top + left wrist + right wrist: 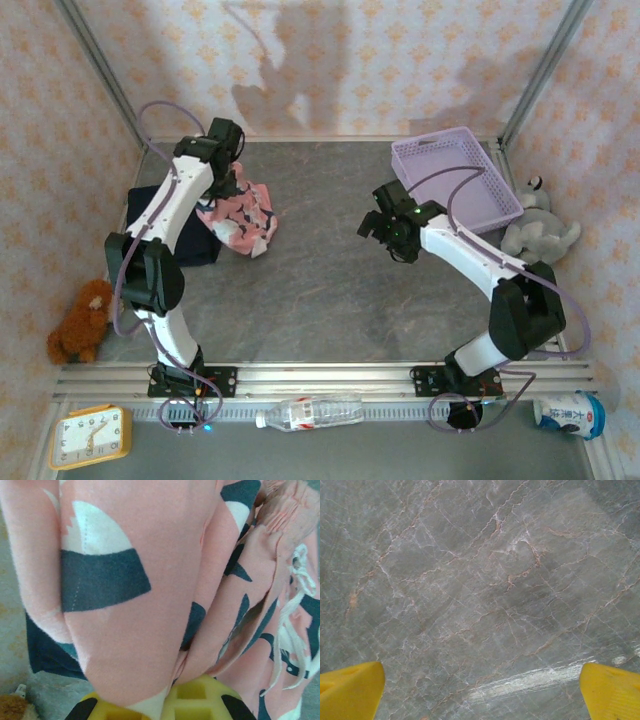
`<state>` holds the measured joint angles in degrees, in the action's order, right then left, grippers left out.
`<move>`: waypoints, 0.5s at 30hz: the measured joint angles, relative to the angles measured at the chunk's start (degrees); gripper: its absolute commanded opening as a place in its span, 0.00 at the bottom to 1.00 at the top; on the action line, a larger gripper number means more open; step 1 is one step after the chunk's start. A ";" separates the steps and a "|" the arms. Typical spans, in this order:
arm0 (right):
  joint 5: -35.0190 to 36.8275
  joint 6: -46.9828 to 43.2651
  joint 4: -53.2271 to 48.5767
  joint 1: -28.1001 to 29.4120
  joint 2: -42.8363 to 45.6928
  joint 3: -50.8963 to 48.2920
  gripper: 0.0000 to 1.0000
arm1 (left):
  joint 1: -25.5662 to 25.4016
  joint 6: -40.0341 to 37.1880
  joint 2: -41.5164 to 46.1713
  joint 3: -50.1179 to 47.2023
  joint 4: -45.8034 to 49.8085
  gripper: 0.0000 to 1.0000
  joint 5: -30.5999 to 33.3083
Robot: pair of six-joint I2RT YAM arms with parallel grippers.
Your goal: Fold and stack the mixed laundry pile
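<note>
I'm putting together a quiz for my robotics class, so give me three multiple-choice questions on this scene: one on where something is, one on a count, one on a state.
1. Where does the purple basket sit?
A. far right of the table
B. near left corner
C. dead centre

2. How many stuffed toys are there?
A. none
B. two
C. four

3. The right claw is:
A. shut on a spoon
B. shut on nothing
C. open over bare table

Answers:
1 A, it lies at the far right, close to the walls.
2 B, a grey toy lies on the right and a brown toy on the left.
3 C, its yellow fingers stand wide apart above bare stone.
</note>
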<state>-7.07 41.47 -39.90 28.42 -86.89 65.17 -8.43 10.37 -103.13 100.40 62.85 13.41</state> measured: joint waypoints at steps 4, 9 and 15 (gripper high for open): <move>-0.22 -0.31 -0.02 0.00 -1.16 0.46 1.00 | 0.98 -0.94 1.66 2.62 0.90 0.00 0.46; -0.42 -1.09 -0.44 0.00 -2.38 1.66 1.00 | 1.92 -2.19 5.07 4.66 1.09 0.00 0.52; -0.46 -1.77 -0.92 0.00 -4.44 3.21 1.00 | 4.85 -3.56 7.19 4.37 1.01 0.00 0.17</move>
<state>-7.53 39.70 -40.82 28.42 -91.33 68.38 -3.57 6.81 -95.94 104.77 63.86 13.58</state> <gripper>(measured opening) 0.995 0.050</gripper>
